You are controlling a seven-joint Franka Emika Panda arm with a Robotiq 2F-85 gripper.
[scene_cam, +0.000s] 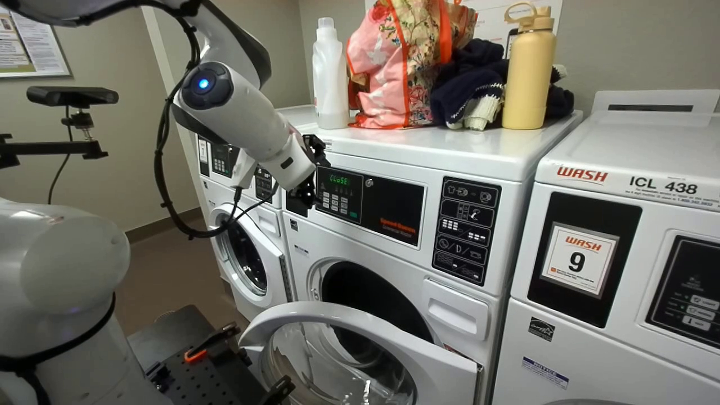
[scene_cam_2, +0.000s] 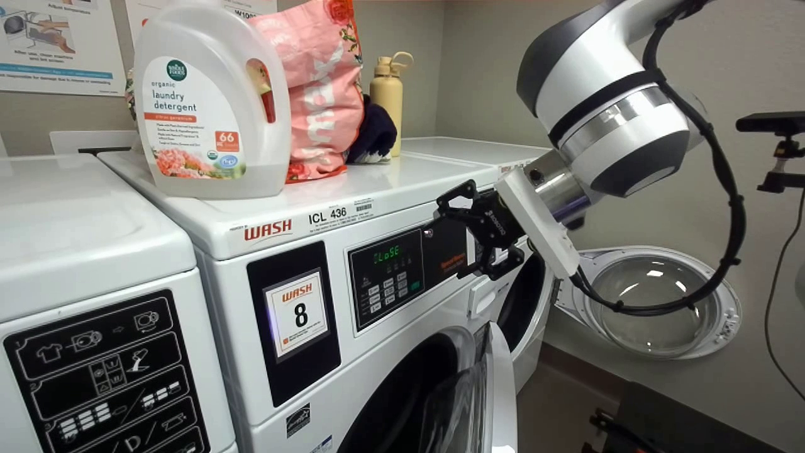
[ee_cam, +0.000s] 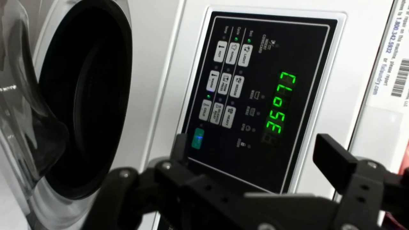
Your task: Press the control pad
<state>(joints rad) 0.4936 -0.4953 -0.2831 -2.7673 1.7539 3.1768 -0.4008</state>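
The control pad is a small block of pale grey-white buttons in rows on a black panel on the white washer. It shows in the wrist view [ee_cam: 224, 83] and in both exterior views [scene_cam: 336, 202] [scene_cam_2: 389, 291]. A green button [ee_cam: 197, 138] sits beside it, and the display [ee_cam: 281, 102] reads "CLOSE" in green. My gripper [ee_cam: 257, 151] is open, with nothing between its wide-spread fingers. In both exterior views [scene_cam: 323, 179] [scene_cam_2: 451, 240] it is in front of the washer beside the panel, apart from the pad. In the wrist view the pad is beyond the fingertips, all rows visible.
The washer's round door [scene_cam: 332, 310] stands open below the panel. A detergent jug [scene_cam_2: 207, 126], a floral bag [scene_cam: 388, 67], dark clothes [scene_cam: 472, 84] and a yellow bottle [scene_cam: 529, 79] stand on the machines' tops. A camera on a stand [scene_cam: 73, 97] is behind the arm.
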